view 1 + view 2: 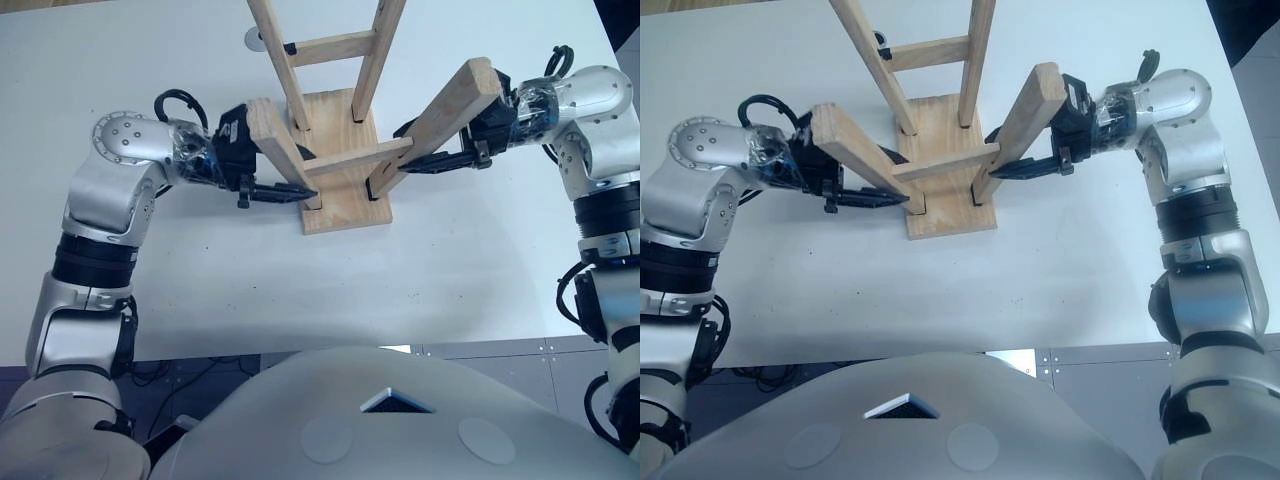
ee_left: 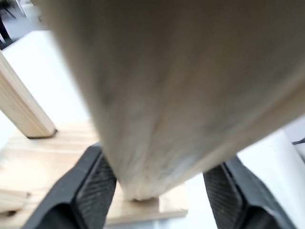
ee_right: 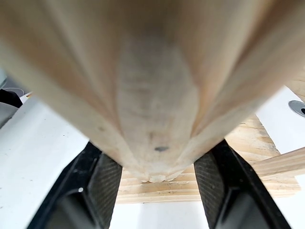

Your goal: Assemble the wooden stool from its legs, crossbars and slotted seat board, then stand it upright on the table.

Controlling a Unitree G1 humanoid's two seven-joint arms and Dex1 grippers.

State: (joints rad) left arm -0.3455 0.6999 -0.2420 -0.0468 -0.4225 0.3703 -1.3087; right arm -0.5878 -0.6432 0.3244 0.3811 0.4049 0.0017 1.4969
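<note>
Table (image 1: 200,270): white, with the seat board lying flat on its top. Seat board (image 1: 345,208): pale wood, rectangular, face down on the table, with four legs rising from its corners, so that the stool stands inverted. Far-left leg (image 1: 278,50) and far-right leg (image 1: 375,55): pale wood, square in section, seated in the board's two far corners. Near-left leg (image 1: 275,140): seated in the board's near left corner, foot end uppermost. Near-right leg (image 1: 445,115): seated in the board's near right corner, foot end uppermost. Far crossbar (image 1: 330,47): joins the two far legs, well above the board. Near crossbar (image 1: 358,157): joins the two near legs, above the board's near half. Left gripper (image 1: 298,175): at the board's left edge, low on the near-left leg, its black ribbed fingers (image 2: 95,191) set one on each side of the wood and opening around it. Right gripper (image 1: 405,150): at the board's right edge, low on the near-right leg, its fingers (image 3: 102,186) clamped on either side of the wood. Disc (image 1: 255,40): small, round, grey, flat on the table just beyond the board's far left corner.
</note>
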